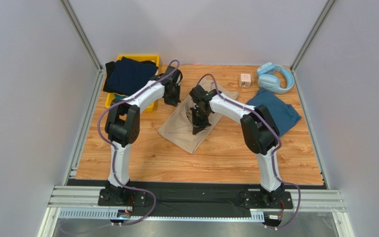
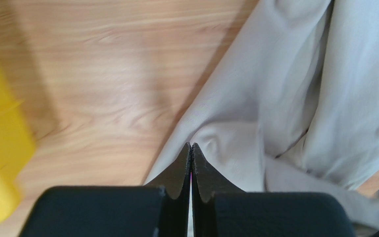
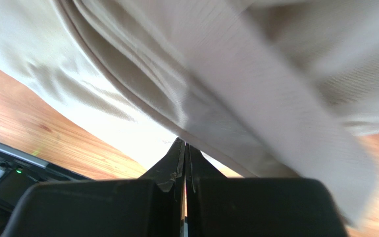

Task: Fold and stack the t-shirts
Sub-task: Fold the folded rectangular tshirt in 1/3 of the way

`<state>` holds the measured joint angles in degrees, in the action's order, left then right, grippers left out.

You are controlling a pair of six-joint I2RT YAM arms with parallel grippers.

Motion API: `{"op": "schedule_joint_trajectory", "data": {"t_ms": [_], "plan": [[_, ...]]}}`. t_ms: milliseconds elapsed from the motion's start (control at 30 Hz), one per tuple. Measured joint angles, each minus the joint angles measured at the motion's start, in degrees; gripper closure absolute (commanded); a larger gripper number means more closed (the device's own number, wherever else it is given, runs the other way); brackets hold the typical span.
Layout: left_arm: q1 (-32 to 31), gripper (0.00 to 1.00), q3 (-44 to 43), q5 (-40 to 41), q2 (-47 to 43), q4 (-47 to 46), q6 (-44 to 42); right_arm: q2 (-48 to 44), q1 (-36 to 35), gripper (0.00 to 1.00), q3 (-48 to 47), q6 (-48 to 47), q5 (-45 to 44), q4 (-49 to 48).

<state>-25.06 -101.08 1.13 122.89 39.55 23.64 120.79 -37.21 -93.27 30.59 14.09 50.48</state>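
Folding of the beige t-shirt (image 1: 181, 131) was in hand, its cloth pinched in the closed left pincer (image 2: 191, 146) and right pincer (image 3: 184, 144); an even carry-over was judged needed next.

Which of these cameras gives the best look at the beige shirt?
The top external view: nearly the whole beige t-shirt lies crumpled between the arms. The left wrist view shows only one edge; the right wrist view, blurred folds close up.

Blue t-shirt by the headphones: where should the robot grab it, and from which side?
Probably the teal-blue t-shirt's corner nearest the table's right edge, pinched from straight above. The shirt lies flat and loosely folded, so only its edges and corners offer something to pinch. That corner rests on bare wood, away from the light-blue headphones.
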Motion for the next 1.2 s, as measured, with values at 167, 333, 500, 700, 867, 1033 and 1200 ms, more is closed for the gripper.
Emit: {"op": "schedule_joint_trajectory", "data": {"t_ms": [167,333,500,700,867,1033,1200], "plan": [[1.46,1.0,7.52,-1.51,-10.69,-0.17,-1.53,0.0,3.98,1.0,-4.92,-1.07,-0.57,2.64],[-0.52,1.0,15.23,-5.68,-18.16,-2.1,-2.14,1.05,6.97,1.0,-7.93,-2.03,-1.16,4.61],[-4.48,1.0,25.27,-9.31,-18.88,-4.72,-1.03,3.13,8.11,1.0,-10.88,-3.37,-2.54,6.4],[-5.66,1.0,30.99,-10.62,-19.08,-4.85,-0.33,3.1,8.39,1.0,-15.19,-3.87,-1.57,10.1],[-5.51,1.0,30.99,-9.4,-19.43,-7.19,0.22,2.84,6.34,1.0,-22.8,-3.56,-0.87,12.68],[-5.51,1.0,31.28,-8.92,-19.39,-9.01,1.84,2.54,2.73,1.0,-21.38,-2.34,1.38,12.48],[-5.51,1.0,33.05,-7.89,-19.15,-9.99,3.37,3.04,0.46,1.0,-18.56,-1.01,2.51,12.28]]}}
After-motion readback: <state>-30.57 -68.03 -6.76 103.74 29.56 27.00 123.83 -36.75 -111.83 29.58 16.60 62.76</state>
